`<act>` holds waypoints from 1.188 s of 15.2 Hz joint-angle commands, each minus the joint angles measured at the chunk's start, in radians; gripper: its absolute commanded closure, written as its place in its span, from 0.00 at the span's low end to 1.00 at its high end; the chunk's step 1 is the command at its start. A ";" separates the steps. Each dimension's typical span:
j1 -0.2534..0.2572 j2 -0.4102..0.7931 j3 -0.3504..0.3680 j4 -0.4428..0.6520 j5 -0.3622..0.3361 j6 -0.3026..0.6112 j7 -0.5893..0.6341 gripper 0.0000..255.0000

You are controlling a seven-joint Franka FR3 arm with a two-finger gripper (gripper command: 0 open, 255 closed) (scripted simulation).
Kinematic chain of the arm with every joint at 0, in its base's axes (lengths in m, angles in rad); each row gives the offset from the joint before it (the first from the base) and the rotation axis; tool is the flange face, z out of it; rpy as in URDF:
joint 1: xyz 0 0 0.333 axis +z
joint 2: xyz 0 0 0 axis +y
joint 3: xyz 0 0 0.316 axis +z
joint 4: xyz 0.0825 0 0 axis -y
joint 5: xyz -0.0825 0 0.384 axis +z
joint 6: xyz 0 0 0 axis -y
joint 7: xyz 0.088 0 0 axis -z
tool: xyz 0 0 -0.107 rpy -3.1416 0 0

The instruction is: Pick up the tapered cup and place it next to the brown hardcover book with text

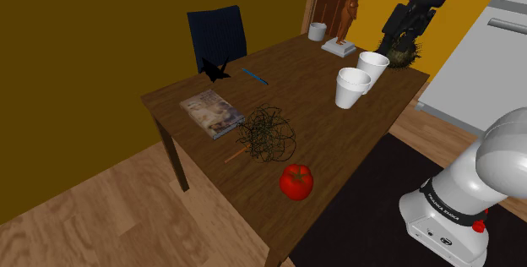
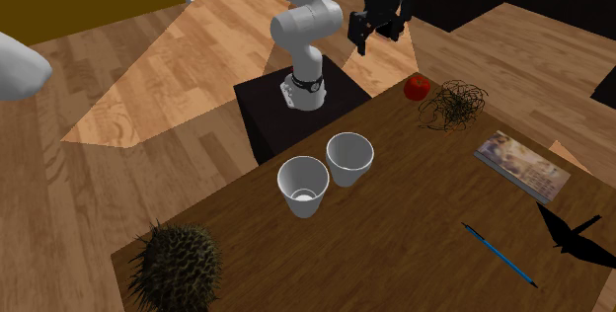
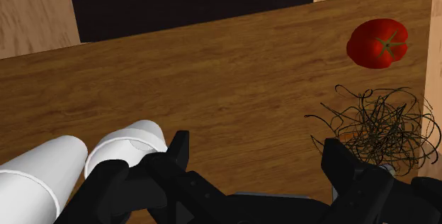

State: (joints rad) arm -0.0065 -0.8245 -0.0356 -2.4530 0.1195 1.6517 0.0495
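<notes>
Wrist view shows the gripper [image 3: 258, 160] wide open and empty; the white cup [image 3: 131, 147] stands just beside the second cup [image 3: 42, 180], so closing may catch both.

Hardly any writing, and none of it can be read with certainty.
The brown book [image 1: 211, 111] lies near the long edge of the table [image 1: 312, 122] that is at the shoulder view's left. Its cover is printed with a pale picture and some small marks, but no letter or word can be made out, and the second exterior view gives no more. On the white foot of the arm [image 1: 441, 210], off the table, stands a short curved line of pale lettering on a black band, which seems to read "FRANKA EMIKA".
</notes>
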 commanded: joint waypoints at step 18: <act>-0.126 0.465 -0.116 0.064 -0.246 0.397 -0.139 0.00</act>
State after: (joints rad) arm -0.1249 -0.3952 -0.1440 -2.3970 -0.1123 2.0184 -0.0836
